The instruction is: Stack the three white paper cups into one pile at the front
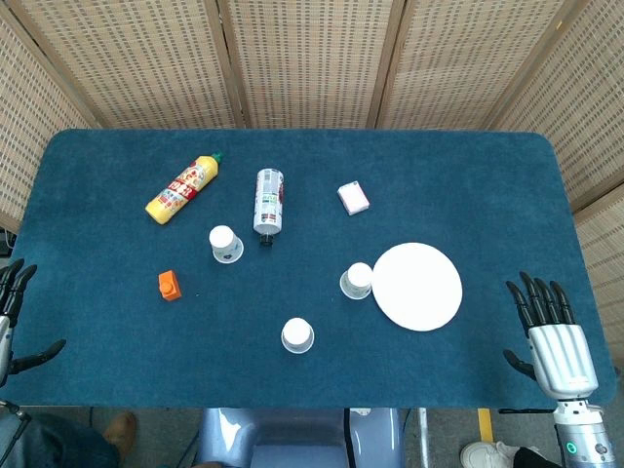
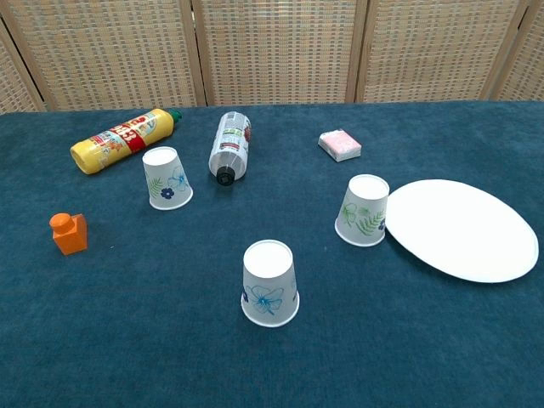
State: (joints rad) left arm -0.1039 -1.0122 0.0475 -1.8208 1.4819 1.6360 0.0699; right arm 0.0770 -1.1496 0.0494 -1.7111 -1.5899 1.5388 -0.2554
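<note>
Three white paper cups stand upside down on the blue table. The front cup [image 1: 297,335] [image 2: 269,283] has a blue flower print. A second cup [image 1: 225,244] [image 2: 166,178] stands further back on the left. The third cup [image 1: 357,281] [image 2: 364,210], with a green leaf print, touches the white plate's left edge. My left hand [image 1: 12,307] is at the table's front left edge, fingers spread, holding nothing. Over the front right corner my right hand [image 1: 551,331] is open too. Neither hand shows in the chest view.
A white plate [image 1: 417,286] [image 2: 460,228] lies right of centre. At the back lie a yellow bottle [image 1: 182,188] [image 2: 123,138], a clear bottle [image 1: 268,201] [image 2: 231,146] and a small pink pack [image 1: 353,198] [image 2: 340,144]. A small orange block [image 1: 169,285] [image 2: 69,233] sits on the left.
</note>
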